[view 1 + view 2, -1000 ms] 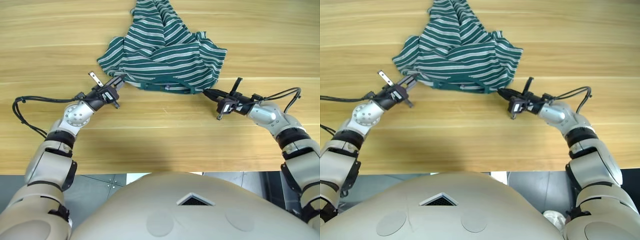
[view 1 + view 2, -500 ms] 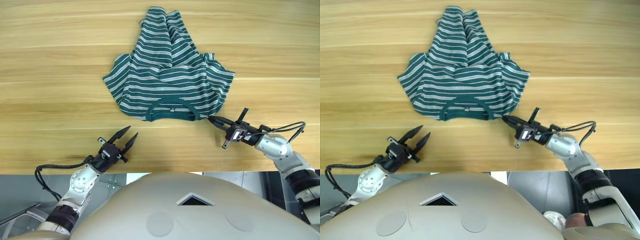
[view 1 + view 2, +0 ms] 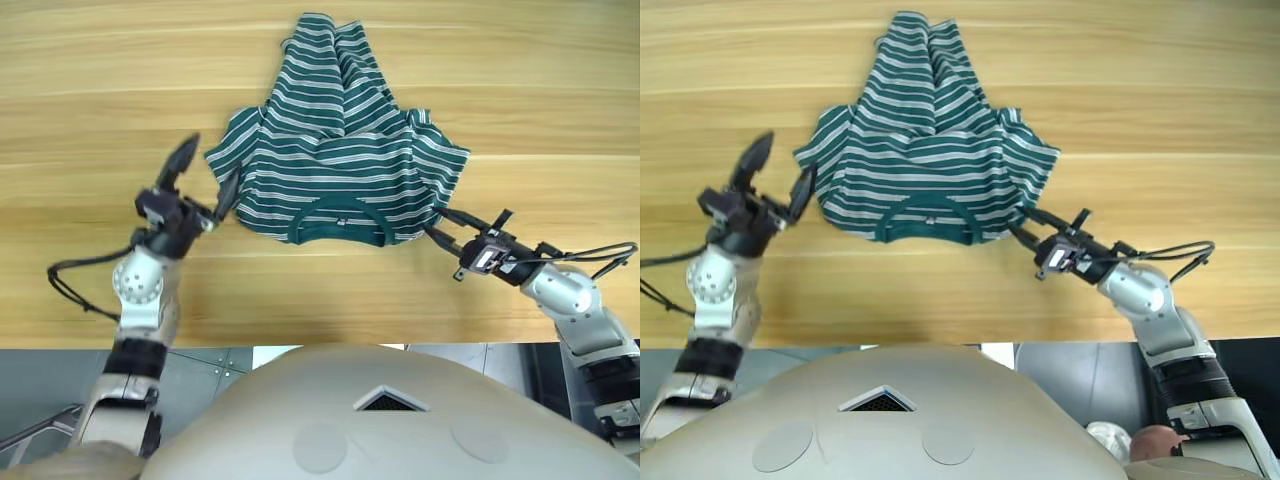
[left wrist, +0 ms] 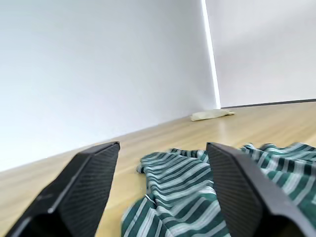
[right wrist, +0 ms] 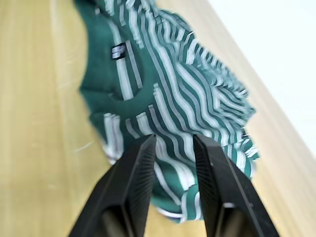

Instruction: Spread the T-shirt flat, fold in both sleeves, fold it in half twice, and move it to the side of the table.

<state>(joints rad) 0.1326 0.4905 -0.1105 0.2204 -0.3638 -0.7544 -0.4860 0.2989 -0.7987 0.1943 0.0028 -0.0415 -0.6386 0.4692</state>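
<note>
Left gripper gapes wide, empty, sleeve just ahead; right gripper narrowly parted, empty, at the shirt corner. Pinch both edges low, then pull apart evenly.

The T-shirt, upper centre, is soft matt knit cloth, rumpled in folds. The table is smooth pale wood with fine grain and a faint sheen. The fingers of the left gripper are matt black plastic, finely textured; those of the right gripper look the same.
</note>
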